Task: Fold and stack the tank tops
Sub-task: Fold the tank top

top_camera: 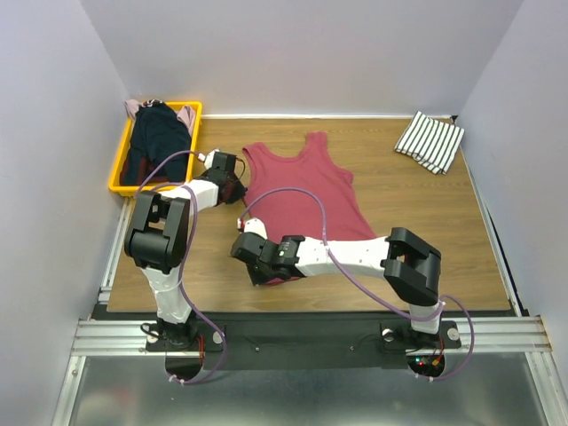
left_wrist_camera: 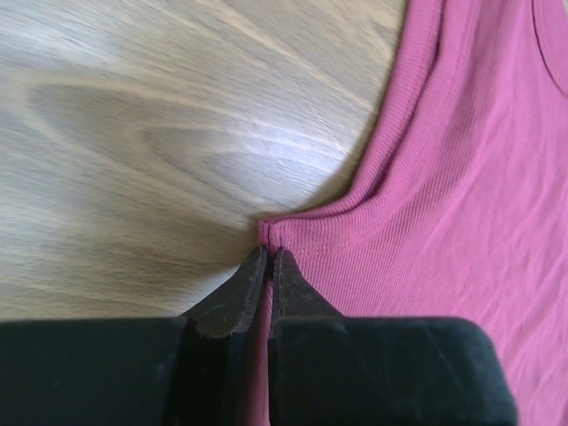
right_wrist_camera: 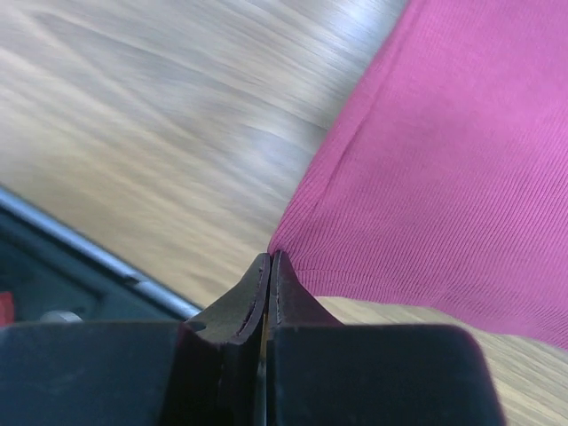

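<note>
Left side of the dark red tank top pinched twice
It lies flat on the table, long axis near-to-far, straps far; left tool clamped on the armhole edge, right tool on the near-left hem corner.

- Dark red tank top: in the top view the near-left hem corner is covered by the right end effector, and the left armhole edge by the left end effector. The cloth nipped between each pair of closed fingers is unseen. Both wrist views cut the top off at the right edge.
- Striped tank top: folded flat at the far right; neck and straps not discernible.
- Navy garment: heaped in the yellow bin; cut indeterminate.
- Pale pink garment: mostly buried beneath the navy one; only the far ends show.
- Counter: grain smeared by blur in both wrist views.
- Red patch: cut by the left edge; unidentifiable.
</note>
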Motion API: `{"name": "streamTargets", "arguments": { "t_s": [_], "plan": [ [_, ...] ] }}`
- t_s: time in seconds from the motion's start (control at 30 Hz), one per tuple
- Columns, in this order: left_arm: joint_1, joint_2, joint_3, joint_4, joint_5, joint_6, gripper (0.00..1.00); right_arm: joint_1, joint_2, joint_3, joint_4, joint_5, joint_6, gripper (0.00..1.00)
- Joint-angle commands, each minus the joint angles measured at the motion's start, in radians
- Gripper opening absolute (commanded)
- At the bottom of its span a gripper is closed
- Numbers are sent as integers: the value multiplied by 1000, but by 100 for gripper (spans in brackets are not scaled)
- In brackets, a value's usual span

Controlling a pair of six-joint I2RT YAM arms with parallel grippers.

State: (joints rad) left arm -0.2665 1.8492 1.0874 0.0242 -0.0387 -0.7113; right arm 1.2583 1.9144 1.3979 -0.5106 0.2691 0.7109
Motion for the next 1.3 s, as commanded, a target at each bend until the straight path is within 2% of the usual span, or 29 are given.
{"name": "streamTargets", "arguments": {
  "t_s": [0.0,0.23,0.4,0.77,1.27],
  "plan": [
    [29,-91,19,-45,-127,-17,0,15,26,90,15,-77,-27,0],
    [61,-91,81,-109,-179,-4,0,15,57,148,15,-131,-34,1],
    [55,-84,144,-121,-165,4,0,9,17,127,15,-80,-27,0],
    [-39,37,336,-182,-165,4,0,-56,-141,-80,52,-25,10,0],
    [-161,206,480,-211,-165,-13,0,-117,-316,-373,141,-34,87,0]
  ]
}}
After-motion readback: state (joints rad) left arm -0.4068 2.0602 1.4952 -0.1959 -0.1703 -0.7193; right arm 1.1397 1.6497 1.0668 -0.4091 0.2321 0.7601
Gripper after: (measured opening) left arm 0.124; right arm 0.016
